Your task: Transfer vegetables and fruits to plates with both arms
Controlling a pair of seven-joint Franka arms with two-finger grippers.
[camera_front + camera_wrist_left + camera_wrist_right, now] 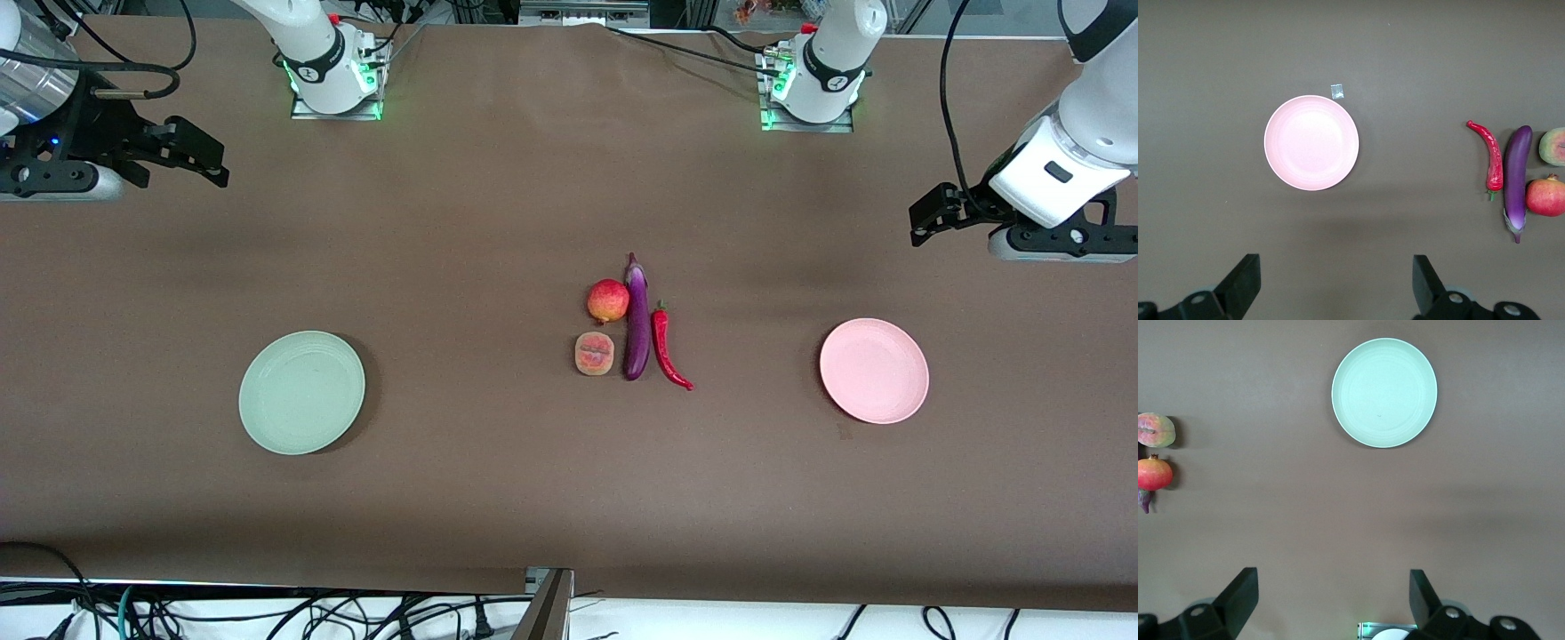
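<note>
Four pieces of produce in a tight cluster mid-table, two plates well apart at either end. No readable writing anywhere; only a small blank tag (pixel 1337 91) on the cloth, touching the rim of the pink plate (pixel 874 370).

Eggplant (pixel 637 322) lying lengthwise, stem end pointing toward the bases. Chili (pixel 667 345) just beside it toward the left arm's end, green stem likewise toward the bases. Red fruit (pixel 608 300) pressed against the eggplant toward the right arm's end. Peach (pixel 594 353) nearer the front camera than the red fruit, close beside the eggplant, whether touching not clear. Green plate (pixel 301 392) alone toward the right arm's end, bare. Pink plate alone toward the left arm's end, also bare.

Left gripper (pixel 933 216) raised over bare table at the left arm's end, between the bases' row and the pink plate; wrist bent so the hand points straight down, fingers (pixel 1241 280) spread wide, nothing between them. Right gripper (pixel 191 153) raised over bare table at the right arm's end, posed much the same; fingers (pixel 1238 593) likewise wide apart and empty. Both arms waiting.
</note>
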